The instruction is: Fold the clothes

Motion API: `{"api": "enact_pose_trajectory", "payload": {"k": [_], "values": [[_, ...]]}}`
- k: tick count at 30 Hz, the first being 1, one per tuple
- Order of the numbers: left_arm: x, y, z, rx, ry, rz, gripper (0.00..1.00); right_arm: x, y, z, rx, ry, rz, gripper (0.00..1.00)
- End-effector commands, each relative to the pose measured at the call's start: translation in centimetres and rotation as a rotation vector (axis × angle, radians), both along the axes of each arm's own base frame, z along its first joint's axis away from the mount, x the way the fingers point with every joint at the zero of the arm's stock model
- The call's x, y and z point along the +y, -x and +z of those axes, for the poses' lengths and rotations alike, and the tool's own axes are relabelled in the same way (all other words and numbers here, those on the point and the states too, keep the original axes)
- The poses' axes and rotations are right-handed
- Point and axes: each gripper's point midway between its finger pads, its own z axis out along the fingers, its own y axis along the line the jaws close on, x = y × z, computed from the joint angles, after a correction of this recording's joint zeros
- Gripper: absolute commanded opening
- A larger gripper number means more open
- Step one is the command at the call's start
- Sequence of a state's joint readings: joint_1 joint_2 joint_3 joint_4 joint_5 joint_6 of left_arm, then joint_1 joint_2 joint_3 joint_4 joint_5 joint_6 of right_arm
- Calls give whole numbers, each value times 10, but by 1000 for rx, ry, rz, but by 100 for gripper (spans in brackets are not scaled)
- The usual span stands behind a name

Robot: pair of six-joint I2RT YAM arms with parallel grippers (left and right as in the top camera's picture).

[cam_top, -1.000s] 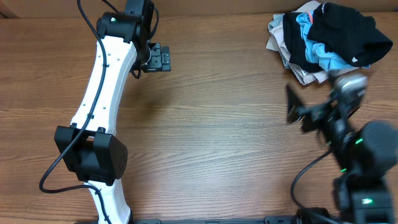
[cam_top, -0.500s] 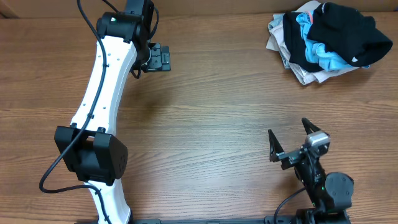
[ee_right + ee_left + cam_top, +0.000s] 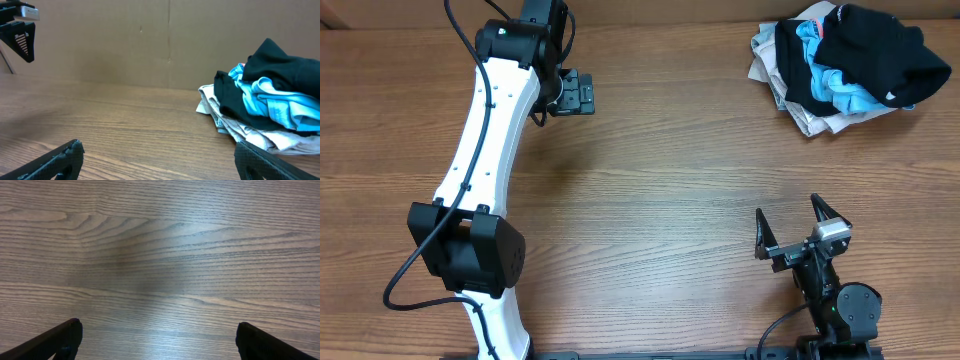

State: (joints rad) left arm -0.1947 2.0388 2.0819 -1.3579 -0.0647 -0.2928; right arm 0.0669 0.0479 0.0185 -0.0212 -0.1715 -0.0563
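Note:
The black T-shirt [image 3: 875, 45] lies crumpled on top of a pile at the table's far right corner; it also shows in the right wrist view [image 3: 280, 67]. My left gripper [image 3: 575, 95] is open and empty over bare wood at the far left; its fingertips [image 3: 157, 332] frame only tabletop. My right gripper [image 3: 790, 225] is open and empty near the front right edge, far from the pile; its fingertips [image 3: 157, 152] point toward the pile.
A light-blue garment [image 3: 840, 85] and beige garments [image 3: 800, 110] lie tangled under the black shirt. A brown wall [image 3: 125, 40] stands behind the table. The left gripper shows in the right wrist view [image 3: 20, 30].
My right arm has lowered over the front right of the table, with its gripper open. The left arm and the pile have not moved.

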Motion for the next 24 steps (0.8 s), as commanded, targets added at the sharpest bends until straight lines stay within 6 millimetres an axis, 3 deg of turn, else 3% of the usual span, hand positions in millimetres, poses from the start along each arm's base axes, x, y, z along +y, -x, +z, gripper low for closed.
{"api": "enact_pose_trajectory", "payload": {"k": [1,24], "values": [[0,-1,-5,9,-8,-1,100,-1,2,-8,20,1,-11,100],[0,-1,-5,9,-8,-1,100,-1,2,-6,10,-2,-9,100]]}}
